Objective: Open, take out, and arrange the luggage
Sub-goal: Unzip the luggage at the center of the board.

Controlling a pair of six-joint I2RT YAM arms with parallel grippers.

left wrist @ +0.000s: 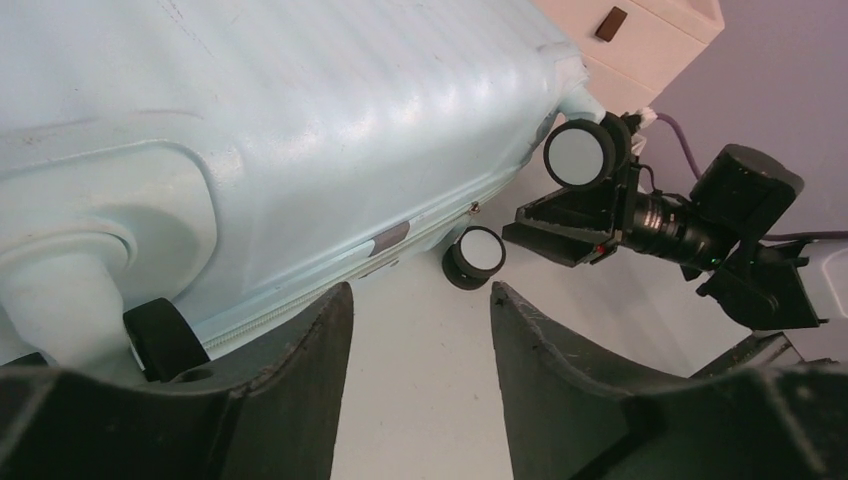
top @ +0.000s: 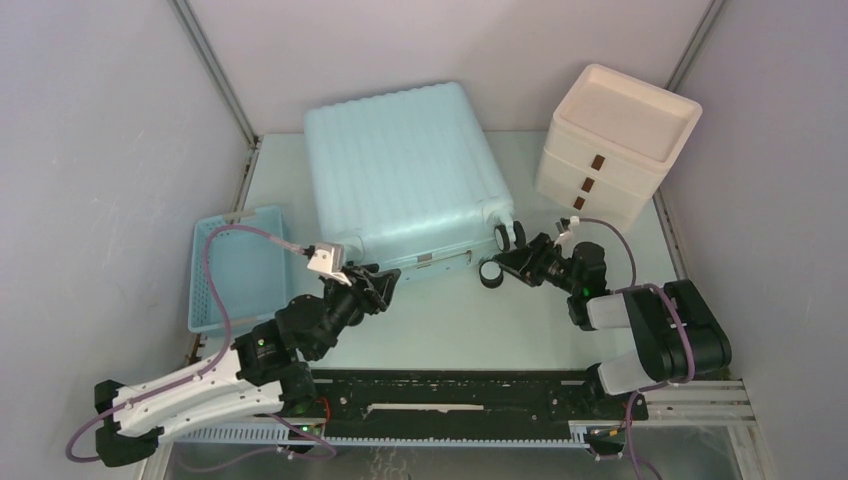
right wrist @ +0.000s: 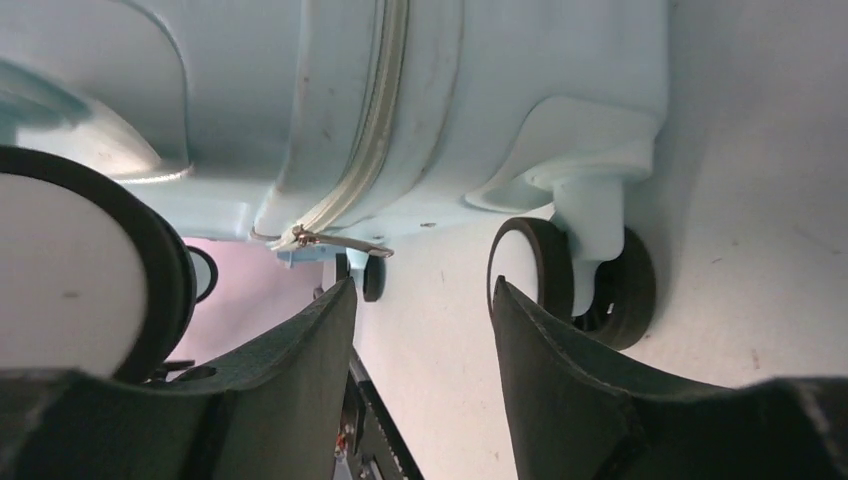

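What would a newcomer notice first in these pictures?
A large mint-blue suitcase lies closed in the middle, wheels on the near side. The left gripper and right gripper point at its near edge, open. A cream box stands at far right, a blue basket at left.

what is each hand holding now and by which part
Nothing is held. The left hand and right hand are both open and empty beside the pale mint-blue ribbed hard-shell suitcase, the right facing its metal zip pull.

Luggage (top: 400, 170) between basket (top: 250, 285) on left and box (top: 600, 170) on right
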